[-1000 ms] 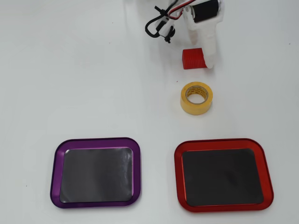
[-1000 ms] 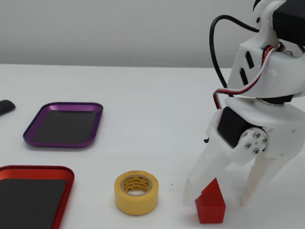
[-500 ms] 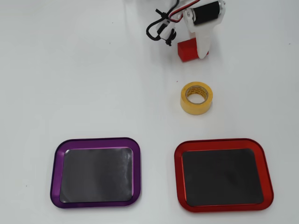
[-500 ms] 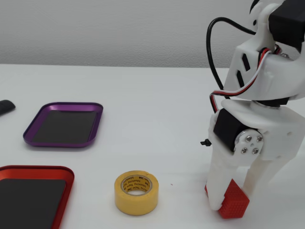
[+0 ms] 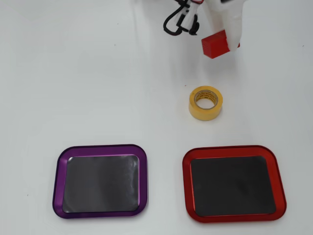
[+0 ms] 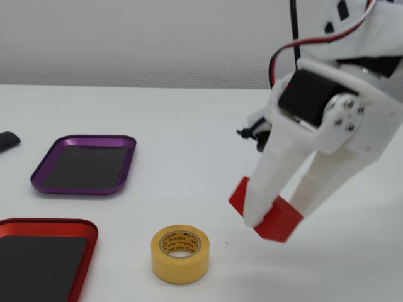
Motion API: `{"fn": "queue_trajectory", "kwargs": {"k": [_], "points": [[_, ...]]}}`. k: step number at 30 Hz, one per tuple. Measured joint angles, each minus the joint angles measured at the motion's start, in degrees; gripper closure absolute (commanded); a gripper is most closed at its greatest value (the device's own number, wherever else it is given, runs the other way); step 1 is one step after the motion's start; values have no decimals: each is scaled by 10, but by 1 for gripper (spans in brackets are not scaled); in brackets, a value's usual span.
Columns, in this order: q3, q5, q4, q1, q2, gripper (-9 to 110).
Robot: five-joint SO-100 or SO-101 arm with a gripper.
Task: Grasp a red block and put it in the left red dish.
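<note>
My white gripper (image 6: 278,212) is shut on the red block (image 6: 281,223), with one finger on each side. The block is tilted and appears to hang a little above the white table. In the overhead view the gripper (image 5: 229,40) and the red block (image 5: 214,45) are at the top right, beyond the tape roll. The red dish (image 5: 234,150) lies empty at the bottom right of the overhead view, well away from the block. In the fixed view the red dish (image 6: 49,223) is at the bottom left.
A yellow tape roll (image 5: 205,114) stands between the block and the red dish; it also shows in the fixed view (image 6: 179,263). A purple-rimmed dish (image 5: 100,147) lies empty beside the red one. Black cables (image 5: 177,22) hang by the arm base. A dark object (image 6: 6,141) sits at the left edge.
</note>
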Motion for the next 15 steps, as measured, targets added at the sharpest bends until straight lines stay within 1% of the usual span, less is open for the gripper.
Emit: {"fn": "queue_trajectory", "kwargs": {"k": [4, 8, 11, 15], "points": [[4, -84, -109, 5, 84, 102], [23, -130, -227, 7, 97, 102], [23, -139, -287, 7, 56, 102], [-4, -142, -327, 7, -61, 102]]}}
